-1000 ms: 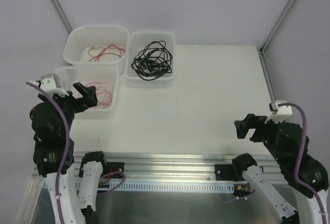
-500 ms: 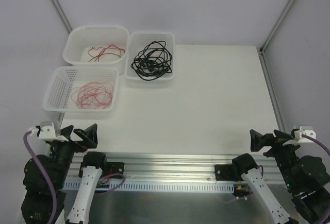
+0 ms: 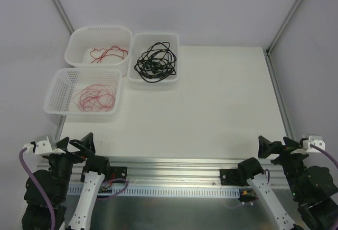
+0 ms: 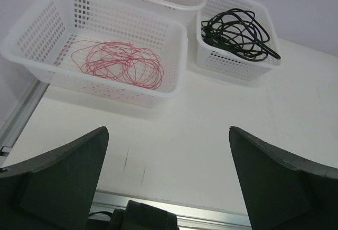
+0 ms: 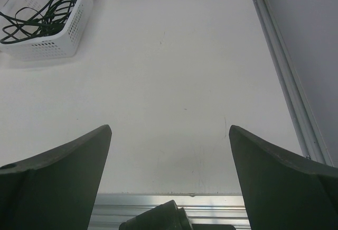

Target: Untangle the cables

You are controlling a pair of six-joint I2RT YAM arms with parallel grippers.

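Note:
The cables lie sorted in three white baskets at the table's back left. A bundle of black cables (image 3: 155, 61) (image 4: 237, 29) (image 5: 39, 16) fills the right basket (image 3: 156, 34). Thin red wires (image 3: 108, 54) lie in the back-left basket (image 3: 100, 29). A looser coil of red wires (image 3: 96, 97) (image 4: 119, 63) lies in the front-left basket (image 3: 55, 90). My left gripper (image 3: 76, 143) (image 4: 168, 129) is open and empty at the near left edge, well short of the baskets. At the near right edge my right gripper (image 3: 275, 146) (image 5: 170, 127) is also open and empty.
An aluminium rail (image 3: 169, 166) runs along the near edge between the arm bases. A metal frame rail (image 5: 285, 71) borders the table's right side, and slanted frame posts (image 3: 288, 13) rise at the back corners. The white tabletop (image 3: 211, 98) spreads right of the baskets.
Both arms have drawn back to the near edge. The left gripper has left the front-left basket, and the right gripper has withdrawn from the table's right part. Both stayed open.

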